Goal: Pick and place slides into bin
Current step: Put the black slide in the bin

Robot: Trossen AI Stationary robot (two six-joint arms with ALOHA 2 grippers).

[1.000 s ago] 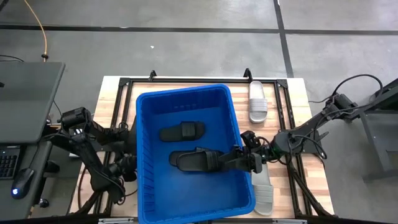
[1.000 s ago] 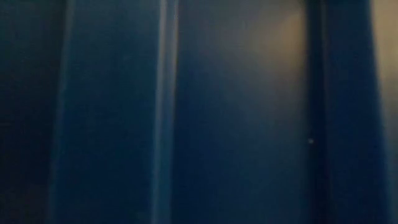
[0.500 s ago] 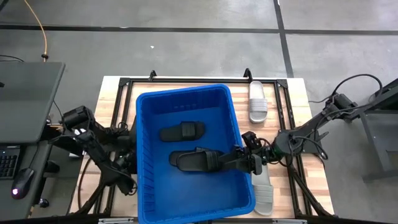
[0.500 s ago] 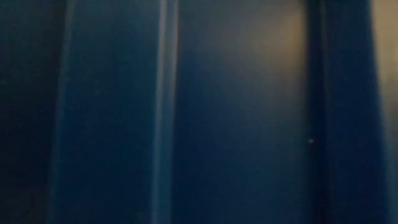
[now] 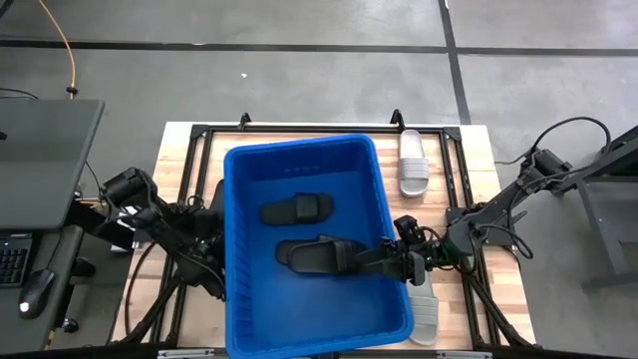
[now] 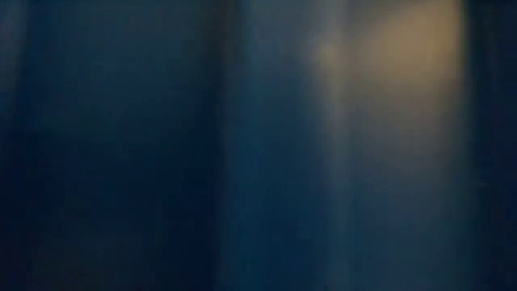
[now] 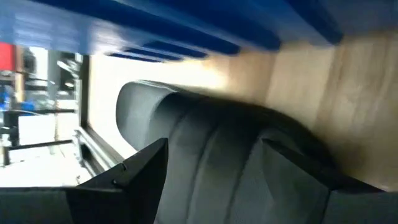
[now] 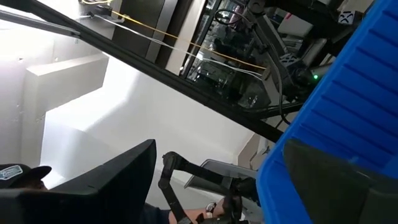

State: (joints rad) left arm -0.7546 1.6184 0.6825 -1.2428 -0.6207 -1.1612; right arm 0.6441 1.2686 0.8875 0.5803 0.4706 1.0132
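Note:
The blue bin (image 5: 299, 148) stands mid-table and fills the low view (image 6: 161, 145). Three black slides (image 5: 295, 210) (image 5: 314, 255) lie inside, two of them overlapping. A fourth black slide (image 7: 211, 143) lies on the wood beside the bin's left wall. My left gripper (image 7: 214, 155) is low over it, open, one finger on either side of the ribbed strap. In the high view my left arm (image 5: 189, 244) hides that slide. My right gripper (image 5: 371, 257) reaches in over the bin's right rim, open, with nothing between its fingers (image 8: 124, 168). My left gripper stands across the black slide's strap (image 7: 249, 143), slanting down from the table's left. Whether its fingers touch the strap, I cannot tell.
One pale slide (image 5: 413, 165) lies on the table at the far right. Another (image 5: 424, 311) lies at the near right, partly under my right arm. A black rail frame (image 5: 199, 135) rings the table top. A grey desk (image 5: 40, 160) stands beyond the left edge.
My left gripper has gone down and toward the bin's left wall, rolling as it went. The bin has slid a little toward the table's right edge, with all three black slides still inside. My right gripper has hardly moved.

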